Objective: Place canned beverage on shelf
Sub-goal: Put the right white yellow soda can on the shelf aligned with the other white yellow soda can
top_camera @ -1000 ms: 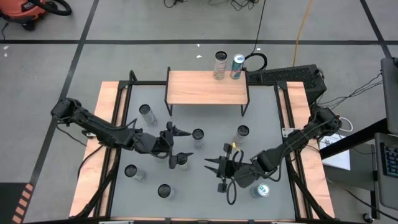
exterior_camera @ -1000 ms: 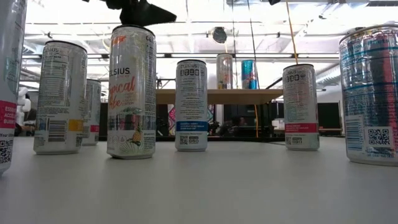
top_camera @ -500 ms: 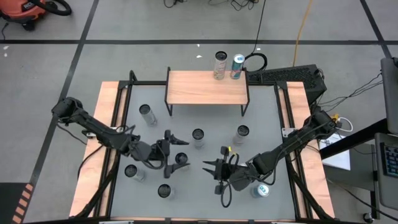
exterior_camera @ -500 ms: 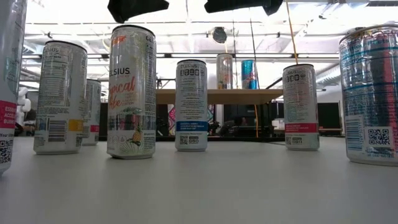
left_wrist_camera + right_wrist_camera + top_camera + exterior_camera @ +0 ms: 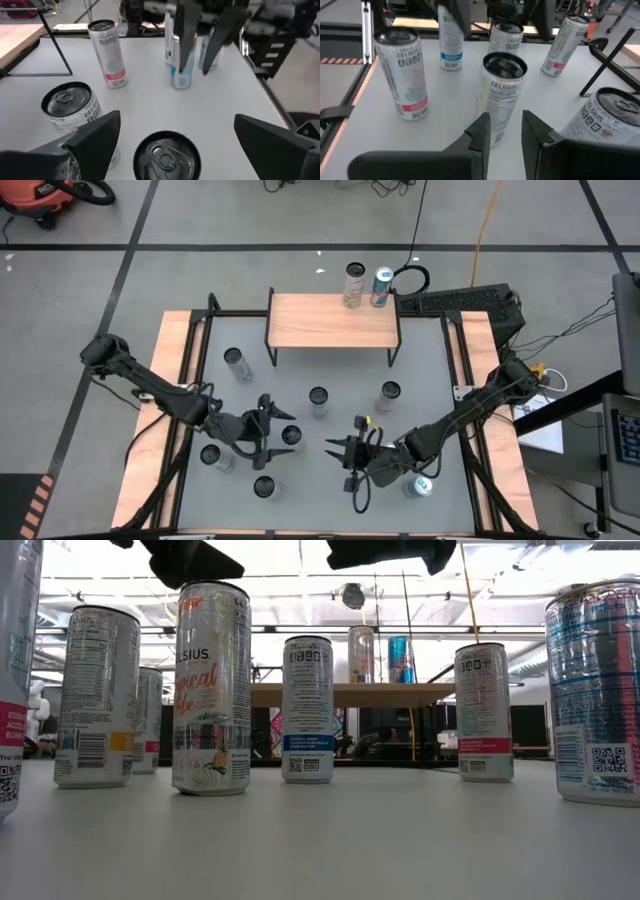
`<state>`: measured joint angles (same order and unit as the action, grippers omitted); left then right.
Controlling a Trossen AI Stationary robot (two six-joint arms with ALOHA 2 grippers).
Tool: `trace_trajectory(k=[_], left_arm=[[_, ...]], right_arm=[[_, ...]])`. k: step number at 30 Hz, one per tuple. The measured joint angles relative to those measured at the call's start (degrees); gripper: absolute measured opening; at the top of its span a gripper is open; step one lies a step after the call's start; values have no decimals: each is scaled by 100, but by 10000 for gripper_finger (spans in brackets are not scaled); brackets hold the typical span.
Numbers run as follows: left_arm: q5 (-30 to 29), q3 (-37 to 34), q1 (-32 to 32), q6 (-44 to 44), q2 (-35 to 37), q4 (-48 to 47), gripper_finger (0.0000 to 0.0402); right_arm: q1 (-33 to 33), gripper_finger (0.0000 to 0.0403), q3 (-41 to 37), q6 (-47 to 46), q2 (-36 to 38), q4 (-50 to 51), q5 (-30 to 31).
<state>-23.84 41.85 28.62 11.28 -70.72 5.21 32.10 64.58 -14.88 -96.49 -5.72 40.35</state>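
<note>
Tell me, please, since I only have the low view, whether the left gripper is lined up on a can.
Observer: Yes. In its wrist view the left gripper is open, with a can standing between its fingers, which do not touch it.
Operator: Thank you. Where is the right gripper?
Observer: Seen from above, the right gripper hangs just to the right of that can, holding nothing.
</note>
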Motion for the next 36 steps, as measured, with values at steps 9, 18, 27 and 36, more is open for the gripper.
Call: trace_trajectory(k=[9,18,27,36], left_arm=[[952,20,-304,243,271,-663,390],[1071,92,-498,196,269,-936,390],[1327,101,-601,55,221,-919,390],[1756,102,-886,-8,-28,-997,390]], right_arm=[[-137,47,0,204,-41,-1,4],[-173,47,2,409,-41,29,1],[-173,47,2,719,-41,36,-8],[-177,47,2,810,-41,36,-10]])
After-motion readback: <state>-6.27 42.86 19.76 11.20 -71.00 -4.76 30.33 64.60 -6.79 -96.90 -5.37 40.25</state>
